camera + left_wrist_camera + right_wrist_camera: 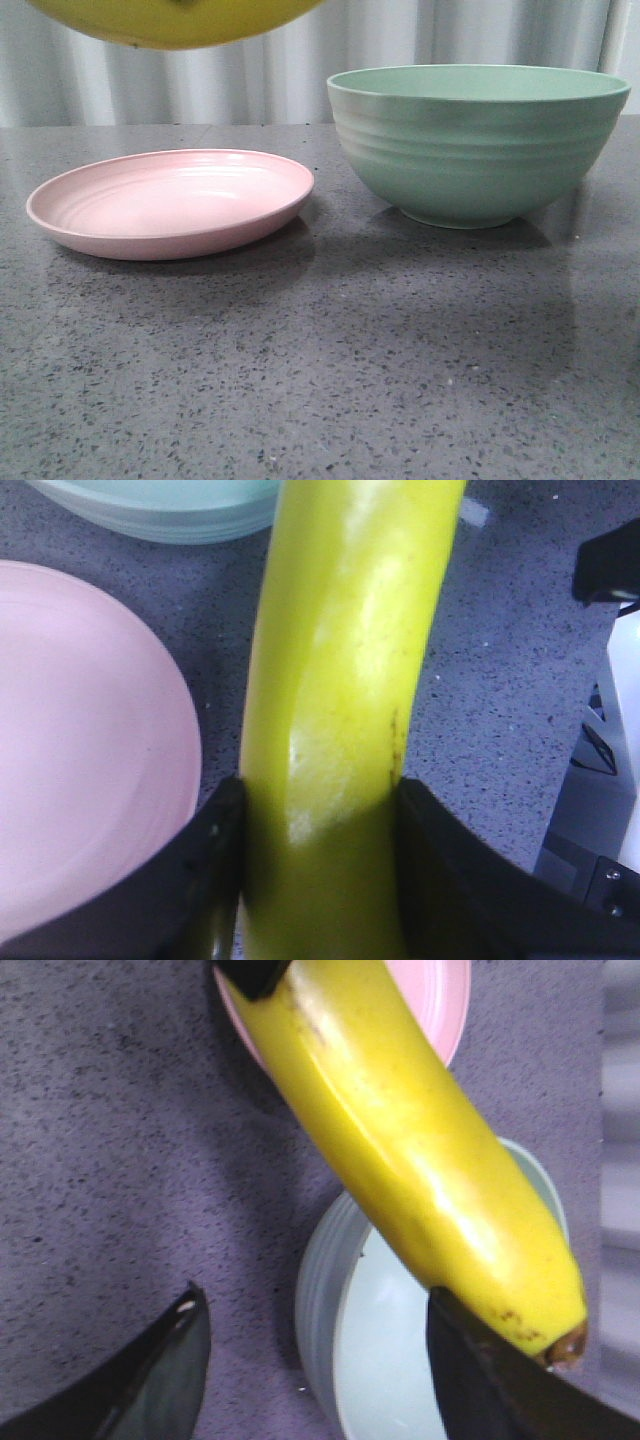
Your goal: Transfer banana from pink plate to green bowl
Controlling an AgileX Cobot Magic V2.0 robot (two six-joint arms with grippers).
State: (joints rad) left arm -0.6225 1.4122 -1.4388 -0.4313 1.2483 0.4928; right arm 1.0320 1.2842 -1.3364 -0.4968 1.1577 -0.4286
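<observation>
Still risky: left gripper (pixel 320 880) clamps banana (pixel 350 680) high, left of green bowl (pixel 478 140); early release hits pink plate (pixel 170 205); right gripper (pixel 320 1360) open

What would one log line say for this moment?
left pincer: shut on banana | banana: lifted | pink plate: empty | right pincer: open

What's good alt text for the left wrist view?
A yellow banana fills the middle of the frame, clamped between the two black fingers of the left hand above a grey speckled table. The empty pink plate sits to one side, and the green bowl's rim shows at the frame edge.
</observation>
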